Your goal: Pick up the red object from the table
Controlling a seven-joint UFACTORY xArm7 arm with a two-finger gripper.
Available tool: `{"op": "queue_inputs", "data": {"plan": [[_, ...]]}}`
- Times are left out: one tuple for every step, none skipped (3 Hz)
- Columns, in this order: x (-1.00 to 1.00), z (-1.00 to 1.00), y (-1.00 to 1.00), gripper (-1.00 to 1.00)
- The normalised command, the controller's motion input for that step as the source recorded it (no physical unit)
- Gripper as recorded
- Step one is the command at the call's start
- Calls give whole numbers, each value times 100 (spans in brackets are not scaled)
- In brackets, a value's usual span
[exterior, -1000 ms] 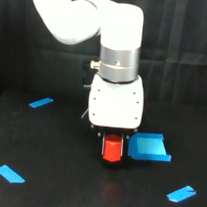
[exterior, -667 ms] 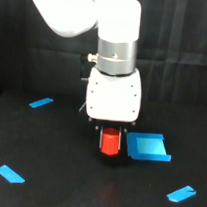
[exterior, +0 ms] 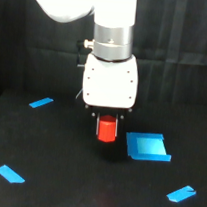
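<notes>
The red object (exterior: 107,130) is a small red-orange block held between the two dark fingers of my gripper (exterior: 107,131), under the white arm housing. The gripper is shut on it. The block hangs a little above the black table (exterior: 60,188), with a faint shadow on the surface beneath it. Its sides are partly hidden by the fingers.
A flat blue sheet with a raised edge (exterior: 147,146) lies just toward the exterior view's right of the block. Blue tape strips sit at the far left (exterior: 41,102), the near left (exterior: 10,173) and the near right (exterior: 180,194). A black curtain hangs behind.
The arm has risen and shifted toward the exterior view's left, carrying the red object up off the table and away from the blue sheet.
</notes>
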Motion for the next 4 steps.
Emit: {"op": "queue_inputs", "data": {"plan": [[12, 100, 16, -93], [18, 99, -2, -100], [16, 87, 10, -88], [16, 58, -5, -100]]}}
